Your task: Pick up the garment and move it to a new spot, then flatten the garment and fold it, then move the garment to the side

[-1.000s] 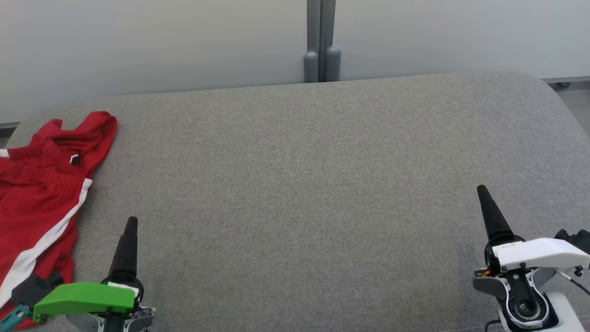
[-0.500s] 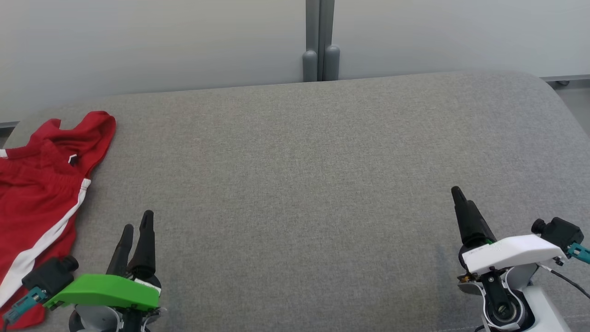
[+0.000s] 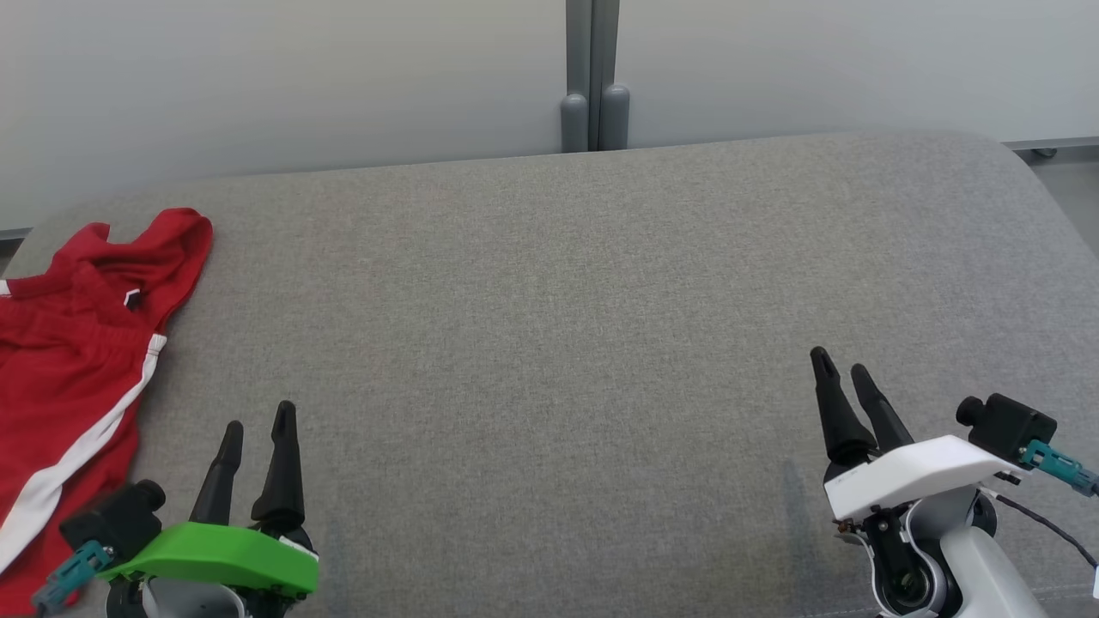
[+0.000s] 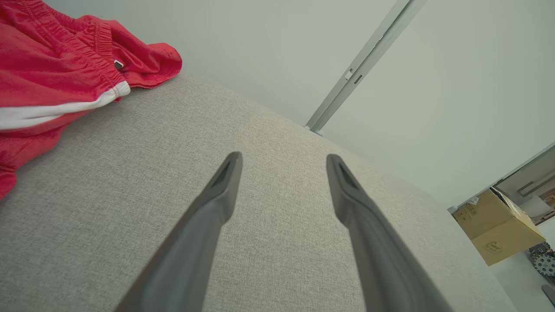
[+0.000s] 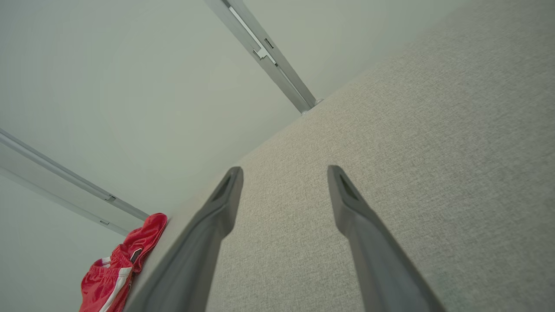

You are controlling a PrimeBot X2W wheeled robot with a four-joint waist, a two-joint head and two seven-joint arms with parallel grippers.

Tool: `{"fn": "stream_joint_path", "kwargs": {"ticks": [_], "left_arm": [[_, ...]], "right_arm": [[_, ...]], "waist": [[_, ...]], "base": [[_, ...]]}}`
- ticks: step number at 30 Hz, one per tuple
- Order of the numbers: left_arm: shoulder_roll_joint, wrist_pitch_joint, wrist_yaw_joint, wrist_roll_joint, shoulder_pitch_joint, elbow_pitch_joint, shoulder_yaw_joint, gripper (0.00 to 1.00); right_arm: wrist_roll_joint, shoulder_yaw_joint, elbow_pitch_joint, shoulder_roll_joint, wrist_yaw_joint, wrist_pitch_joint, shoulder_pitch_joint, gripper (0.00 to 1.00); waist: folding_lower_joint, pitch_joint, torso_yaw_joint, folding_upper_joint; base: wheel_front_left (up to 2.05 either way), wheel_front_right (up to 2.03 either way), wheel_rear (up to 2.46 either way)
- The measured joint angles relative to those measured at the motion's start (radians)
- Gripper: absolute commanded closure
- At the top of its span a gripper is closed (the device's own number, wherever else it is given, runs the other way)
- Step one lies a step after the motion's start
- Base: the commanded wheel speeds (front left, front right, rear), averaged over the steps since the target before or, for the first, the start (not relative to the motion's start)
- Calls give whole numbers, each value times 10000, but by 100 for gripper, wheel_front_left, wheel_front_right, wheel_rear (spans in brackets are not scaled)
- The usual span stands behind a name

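Red garment (image 3: 77, 343) with a white stripe lies rumpled along the left edge of the grey desk (image 3: 558, 300).
The left gripper (image 3: 259, 415) sits over the desk's near-left part, fingers moderately parted and holding nothing. The right gripper (image 3: 840, 360), over the desk's near-right part, is likewise parted and empty.

One second ago the left hand (image 3: 259, 415) showed only one dark finger in the head view. Now two fingers (image 3: 282, 463) show with a gap between them, and the hand stands a little more to the right, further from the red garment (image 3: 77, 343). The right hand (image 3: 839, 360) has come left, toward the middle of the grey surface (image 3: 549, 300) (it too now shows two fingers apart where one was seen).
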Motion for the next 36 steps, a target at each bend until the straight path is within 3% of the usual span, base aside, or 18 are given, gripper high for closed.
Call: {"fn": "stream_joint_path", "kwargs": {"ticks": [11,36], "left_arm": [[-8,-393,309,1676,346,-370,-144,0],[-109,-1164,815,4368,993,-694,-163,0]], "right_arm": [[-1732,476,-86,-25,-232,-403,0,0],[-4995,1308,-343,-94,-598,-1133,0,0]], "waist": [[0,-60,-30,0],[0,-147,-105,0]], "base": [[0,0,0],[0,0,0]]}}
